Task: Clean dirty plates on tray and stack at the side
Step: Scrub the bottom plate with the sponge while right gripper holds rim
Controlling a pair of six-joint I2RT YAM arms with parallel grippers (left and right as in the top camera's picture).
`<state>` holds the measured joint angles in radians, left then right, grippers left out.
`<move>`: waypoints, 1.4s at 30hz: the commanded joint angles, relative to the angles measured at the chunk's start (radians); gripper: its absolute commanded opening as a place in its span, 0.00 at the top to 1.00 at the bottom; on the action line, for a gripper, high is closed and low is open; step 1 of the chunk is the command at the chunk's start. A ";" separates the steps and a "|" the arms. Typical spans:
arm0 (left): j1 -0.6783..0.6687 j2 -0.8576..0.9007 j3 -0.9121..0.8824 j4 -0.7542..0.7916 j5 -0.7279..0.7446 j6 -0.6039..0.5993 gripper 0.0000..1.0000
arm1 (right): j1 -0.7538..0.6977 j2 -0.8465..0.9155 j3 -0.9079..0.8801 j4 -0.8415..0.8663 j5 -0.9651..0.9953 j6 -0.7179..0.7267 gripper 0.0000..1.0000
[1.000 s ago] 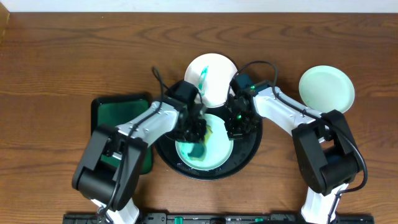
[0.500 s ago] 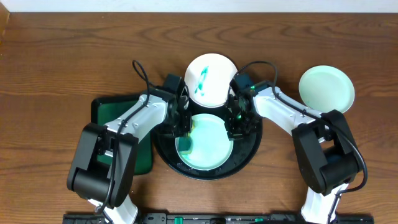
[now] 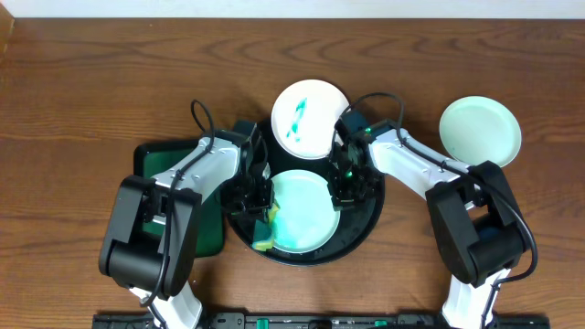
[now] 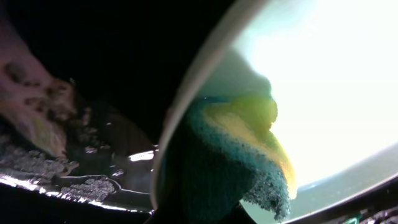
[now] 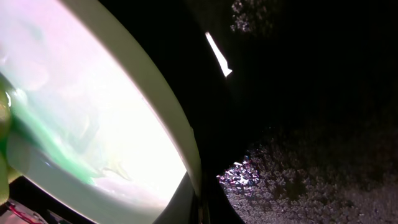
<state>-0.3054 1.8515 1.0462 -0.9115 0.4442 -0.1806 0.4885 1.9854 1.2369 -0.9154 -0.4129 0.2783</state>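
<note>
The black tray [image 3: 364, 224] holds two white plates. The far plate [image 3: 309, 119] carries teal smears. The near plate [image 3: 306, 212] looks pale and wet. My left gripper [image 3: 262, 206] is shut on a yellow-and-green sponge [image 3: 266, 230], which presses on that plate's left rim. In the left wrist view the sponge [image 4: 233, 158] overlaps the plate's edge [image 4: 323, 74]. My right gripper [image 3: 344, 186] is shut on the near plate's right rim. In the right wrist view the plate [image 5: 93, 99] runs down into the jaws, above the wet tray floor [image 5: 298, 168]. A third plate [image 3: 480, 131] lies on the table at the right.
A green rectangular tray [image 3: 174, 164] lies left of the black tray, partly under my left arm. Brown wooden tabletop [image 3: 110, 73] surrounds everything. Cables loop over both arms near the far plate.
My left gripper has dragged the sponge from the near plate's middle to its left front rim. The right gripper has held still on the rim.
</note>
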 commanded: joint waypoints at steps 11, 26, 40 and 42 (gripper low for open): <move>-0.129 0.047 -0.042 0.153 0.262 0.023 0.93 | 0.002 0.013 -0.006 -0.009 0.042 0.014 0.99; -0.098 -0.027 0.142 0.148 0.111 0.000 0.93 | 0.002 0.013 -0.006 -0.018 0.042 0.013 0.99; -0.137 -0.041 0.149 0.354 -0.179 0.265 0.93 | 0.002 0.013 -0.006 -0.025 0.042 0.003 0.99; -0.136 -0.036 0.149 0.367 -0.224 0.293 0.93 | 0.002 0.013 -0.006 -0.024 0.042 0.002 0.99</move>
<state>-0.4435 1.8271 1.1778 -0.5549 0.3237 0.0143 0.4801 1.9850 1.2388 -0.9287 -0.3927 0.2779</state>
